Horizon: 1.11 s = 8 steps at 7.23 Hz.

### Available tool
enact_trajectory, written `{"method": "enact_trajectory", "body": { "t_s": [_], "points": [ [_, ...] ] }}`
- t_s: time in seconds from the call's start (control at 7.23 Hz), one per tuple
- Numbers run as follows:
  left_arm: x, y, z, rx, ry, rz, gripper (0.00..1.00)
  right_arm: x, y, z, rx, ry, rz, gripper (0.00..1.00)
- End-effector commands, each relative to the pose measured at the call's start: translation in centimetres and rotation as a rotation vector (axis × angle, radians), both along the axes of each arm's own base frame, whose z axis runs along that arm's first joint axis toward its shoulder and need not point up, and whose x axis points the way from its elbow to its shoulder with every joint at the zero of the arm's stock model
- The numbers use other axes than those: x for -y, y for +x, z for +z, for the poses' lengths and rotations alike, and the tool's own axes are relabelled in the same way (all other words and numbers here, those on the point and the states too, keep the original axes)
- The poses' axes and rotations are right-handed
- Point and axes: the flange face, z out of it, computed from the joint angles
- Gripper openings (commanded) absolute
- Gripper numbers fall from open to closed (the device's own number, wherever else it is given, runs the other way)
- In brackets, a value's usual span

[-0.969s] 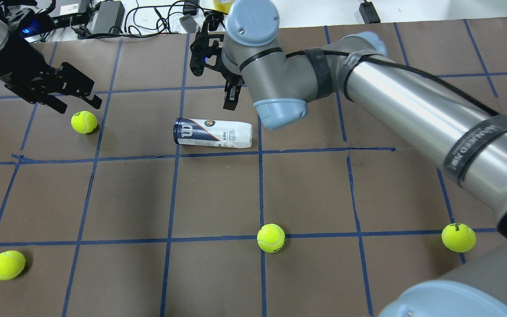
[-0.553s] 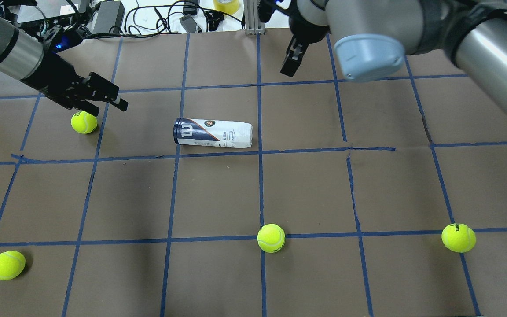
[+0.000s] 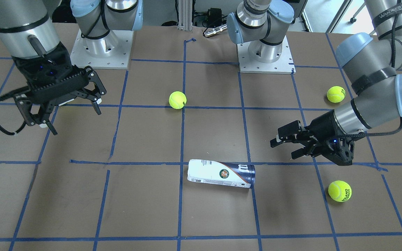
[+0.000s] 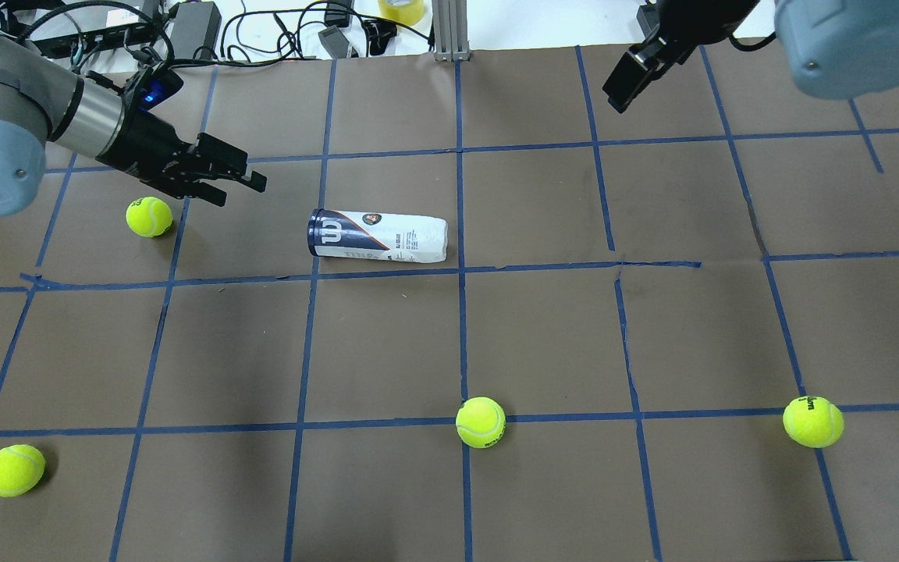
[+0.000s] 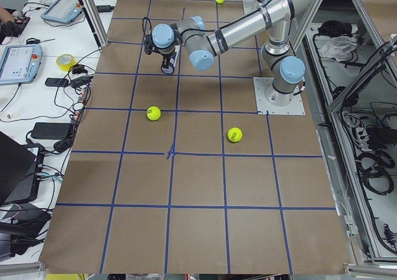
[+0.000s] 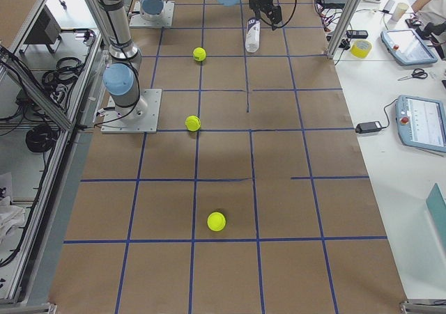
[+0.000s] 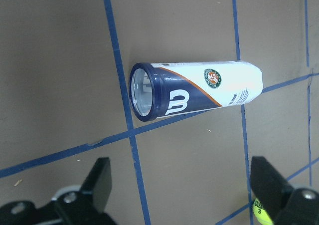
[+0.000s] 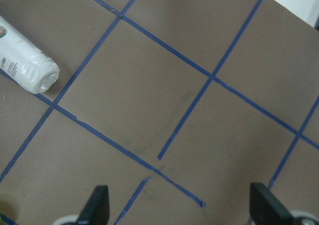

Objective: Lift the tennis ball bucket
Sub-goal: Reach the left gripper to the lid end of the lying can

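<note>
The bucket (image 4: 378, 236) lies on its side on the desk (image 4: 543, 336) — untouched. Left tool (image 4: 239, 190) hovers near its dark rim, jaws wide (right tool (image 3: 75, 118) likewise, well apart).

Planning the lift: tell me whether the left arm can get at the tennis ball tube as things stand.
Probably yes. The left tool is open near the dark end of the tube, with bare table between; the nearest ball lies off that path.

Tennis ball bucket (image 4: 378, 236) glossy plastic; table (image 4: 543, 336) matt brown paper; loose balls (image 4: 481, 422) fuzzy.
</note>
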Motion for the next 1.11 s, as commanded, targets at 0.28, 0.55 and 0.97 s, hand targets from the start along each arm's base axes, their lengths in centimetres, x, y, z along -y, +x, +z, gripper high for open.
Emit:
{"method": "enact_trajectory", "body": {
  "t_s": [0.28, 0.55, 0.97],
  "points": [
    [2.3, -2.4, -6.4, -0.035, 0.033, -0.042, 1.0, -5.1, -0.8, 3.4, 0.027, 0.075, -0.541, 1.0],
    [3.1, -3.0, -9.4, -0.105, 0.061, -0.032, 0.98, -6.3, -0.8, 4.3, 0.045, 0.063, -0.646, 1.0],
    [3.2, -5.3, -11.1, -0.139, 0.077, -0.054, 0.97, -6.3, -0.8, 3.5, 0.044, 0.079, -0.662, 1.0]
  ]
}}
